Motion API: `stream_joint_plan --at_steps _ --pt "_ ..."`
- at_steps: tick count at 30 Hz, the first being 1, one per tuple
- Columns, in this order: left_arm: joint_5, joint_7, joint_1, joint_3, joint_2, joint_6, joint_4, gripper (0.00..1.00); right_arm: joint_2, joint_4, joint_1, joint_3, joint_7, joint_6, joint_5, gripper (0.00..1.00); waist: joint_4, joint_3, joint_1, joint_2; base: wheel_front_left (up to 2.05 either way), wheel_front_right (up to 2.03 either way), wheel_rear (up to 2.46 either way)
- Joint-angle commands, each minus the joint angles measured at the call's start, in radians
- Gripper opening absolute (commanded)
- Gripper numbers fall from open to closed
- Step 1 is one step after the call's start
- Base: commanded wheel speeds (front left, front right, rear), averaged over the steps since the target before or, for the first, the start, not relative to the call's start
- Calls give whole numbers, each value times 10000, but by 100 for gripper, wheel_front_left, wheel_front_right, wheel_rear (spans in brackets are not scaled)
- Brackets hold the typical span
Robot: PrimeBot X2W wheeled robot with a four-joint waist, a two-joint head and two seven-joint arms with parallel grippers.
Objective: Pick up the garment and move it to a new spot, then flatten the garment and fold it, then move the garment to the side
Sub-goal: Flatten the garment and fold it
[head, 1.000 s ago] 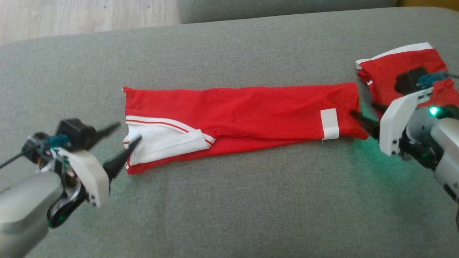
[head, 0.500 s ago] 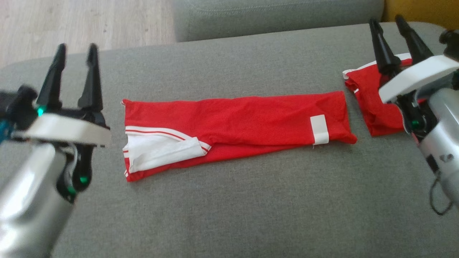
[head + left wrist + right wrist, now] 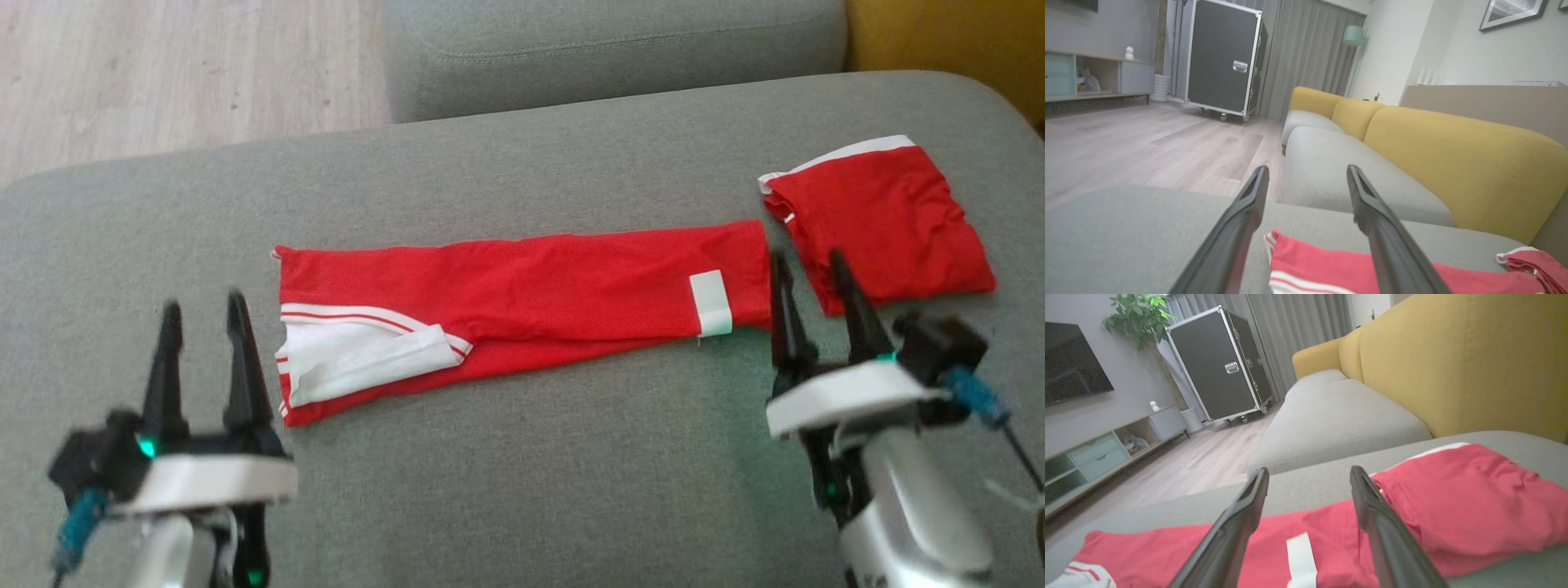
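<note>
The garment (image 3: 522,302) lay flat on the grey sofa seat (image 3: 522,482), already folded lengthwise into 1 long red band running left to right in front of the robot. A white striped panel (image 3: 359,351) showed at its left end and a small white label (image 3: 710,304) near its right end. To my eye it was laid out that way so the next fold could bring one end over the other.

The left hand (image 3: 203,302) stood just beside the striped end, its 2 dark fingers spread and holding nothing. The right hand (image 3: 807,260) was near the labelled end, its fingers spread as well and empty, pointing between the band and a second red piece (image 3: 878,220). Its tips were raised clear of the cloth. With 1 hand posted at each end, the robot looked ready to take hold of the corners.

That second red piece sat folded in a compact square just to the right, close to the band. It looked like something already finished and set aside.

The seat was a soft woven cushion, likely to let the cloth drag and wrinkle. Behind it rose a yellow backrest (image 3: 1453,163). Beyond were a pale wooden floor (image 3: 1147,143), a black wheeled case (image 3: 1224,57), grey curtains (image 3: 1306,53), a low sideboard (image 3: 1086,77), a wall television (image 3: 1073,359) and a potted plant (image 3: 1139,314).
</note>
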Motion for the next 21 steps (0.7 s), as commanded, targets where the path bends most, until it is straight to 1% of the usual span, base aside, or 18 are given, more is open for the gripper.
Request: stream_joint_plan --at_steps 1,4,6,11,15,21 --pt "272 -62 -42 660 -88 -217 -128 100 75 -469 -192 121 -61 -9 -288 100 -41 -2 2 -1 0 0 0" --pt "759 -62 302 1168 -555 -598 49 100 150 -575 142 115 -61 -9 -514 100 -67 1 2 -1 0 0 0" --pt "998 -62 379 1461 -790 -819 110 100 161 -663 210 138 -61 -9 -466 100 -72 27 2 -1 0 0 0" --pt "1452 -62 260 1794 -1099 -1204 298 100 166 -528 81 193 -62 -9 -556 100 14 148 2 -1 0 0 0" --pt "1677 -62 51 1859 -1233 -1349 361 100 168 343 -335 265 233 -9 -826 100 162 357 2 -1 0 0 0" --pt "1882 -62 -237 1745 -1329 -1437 309 100 168 1855 -1313 -834 681 -9 -789 100 501 809 2 -1 0 0 0"
